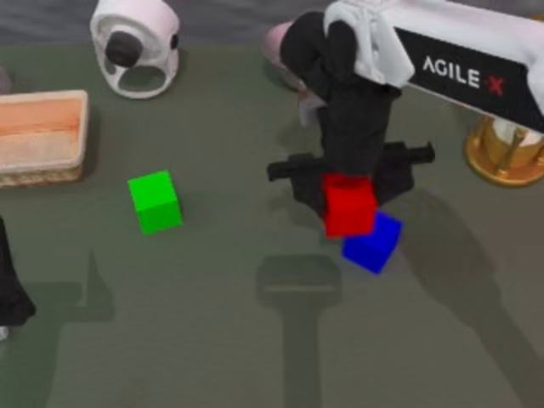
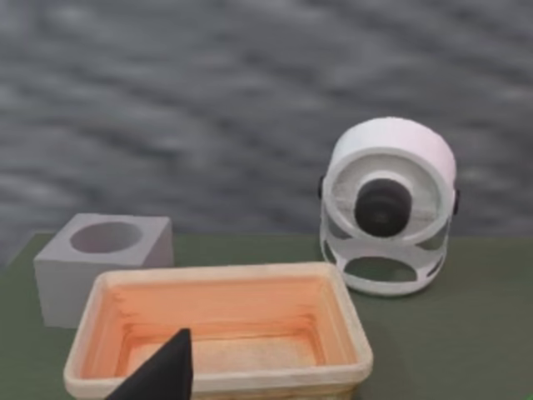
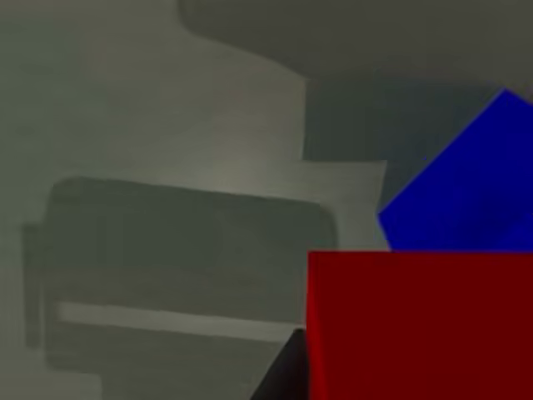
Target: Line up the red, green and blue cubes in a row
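The right gripper (image 1: pixel 348 200) hung over the desk (image 1: pixel 221 340) just right of centre, its jaws clenched on the red cube (image 1: pixel 348 205), whose faces sat nearly square to the desk edges. The blue cube (image 1: pixel 372 241) lay at its five o'clock, partly overlapped and turned cornerwise, while the green cube (image 1: pixel 155 201) sat well apart at nine o'clock, slightly skewed. The left gripper (image 1: pixel 10 297) was parked at the desk's left edge; I could not tell its jaws' state.
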